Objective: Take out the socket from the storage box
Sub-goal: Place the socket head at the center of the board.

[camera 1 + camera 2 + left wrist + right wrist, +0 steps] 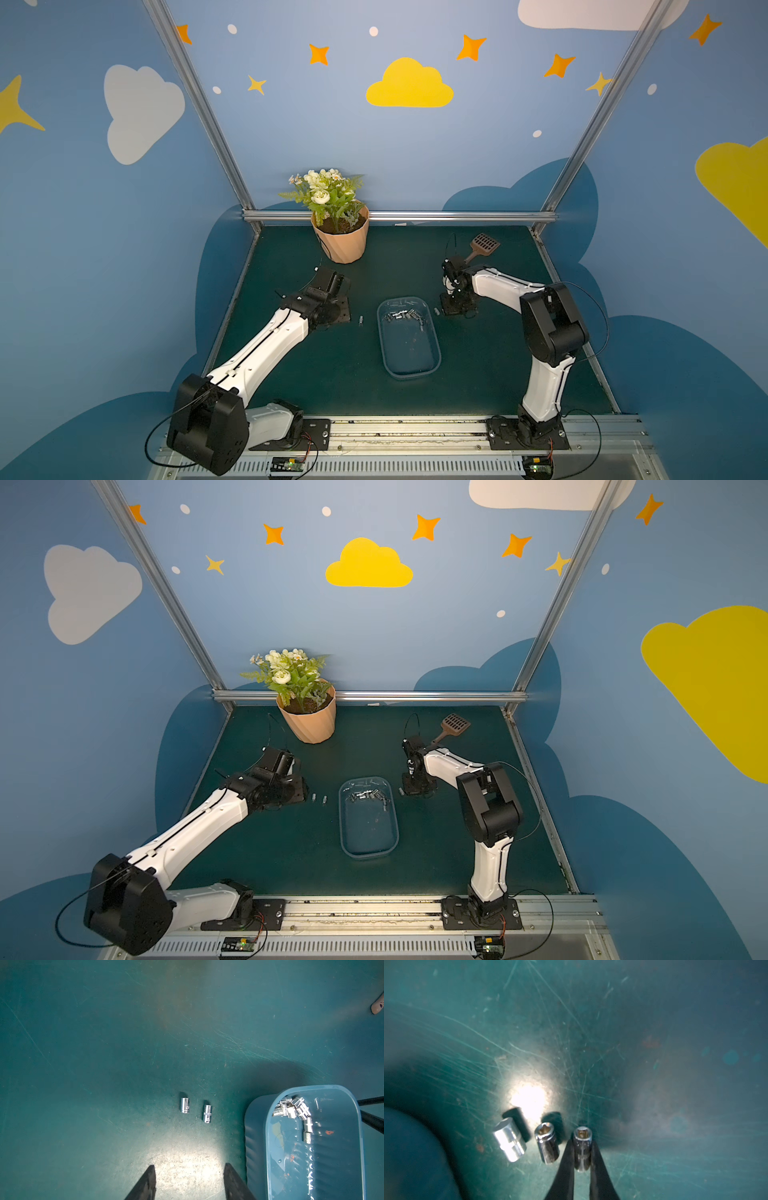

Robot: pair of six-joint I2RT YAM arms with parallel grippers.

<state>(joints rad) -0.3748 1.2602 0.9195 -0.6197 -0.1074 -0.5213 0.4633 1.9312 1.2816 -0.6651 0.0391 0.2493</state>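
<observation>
The storage box (435, 360) is a translucent bluish tub in the middle of the green mat, seen in both top views, with several chrome sockets (405, 316) heaped at its far end. My right gripper (582, 1142) points down at the mat just right of the box and is shut on a socket (582, 1155). Two more sockets (509, 1142) (547, 1144) lie on the mat beside it. My left gripper (190, 1165) hangs open and holds nothing, low over the mat left of the storage box (268, 1126). Two loose sockets (184, 1105) (207, 1113) lie ahead of its fingers.
A peach ribbed flowerpot (343, 245) with white flowers stands at the back left. A brown slotted scoop (482, 245) lies at the back right, behind the right arm. An aluminium rail (457, 216) closes off the back of the mat.
</observation>
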